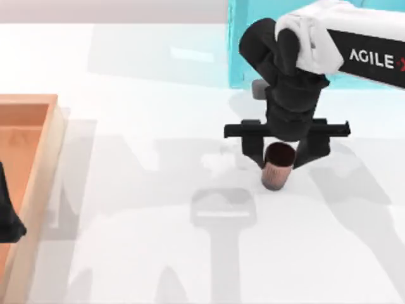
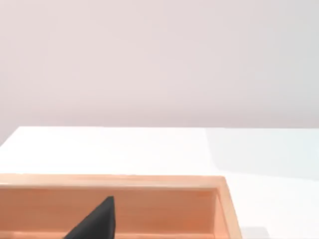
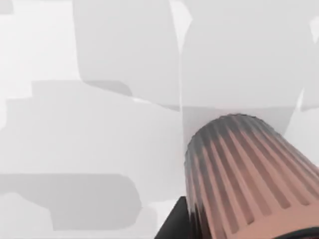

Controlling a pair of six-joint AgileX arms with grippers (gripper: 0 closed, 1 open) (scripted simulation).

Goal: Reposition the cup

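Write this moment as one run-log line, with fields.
right gripper: around cup, right of table centre | cup: upright | left gripper: parked over wooden tray, table's left

The right arm [image 1: 354,47] is white-shelled with "AGILE X" lettering on black, ending in a black wrist, crossbar and black fingers [image 1: 253,151]; the left gripper [image 2: 97,221] is black.

Right arm at work, left arm parked.
Black two-finger right gripper [image 1: 279,158] reaching in from the top view's upper right on a white-and-black AgileX arm, pointed down, fingers closed on either side of the ribbed copper-toned cup [image 1: 278,166]. Black left gripper [image 1: 7,218] idle at the top view's left edge.
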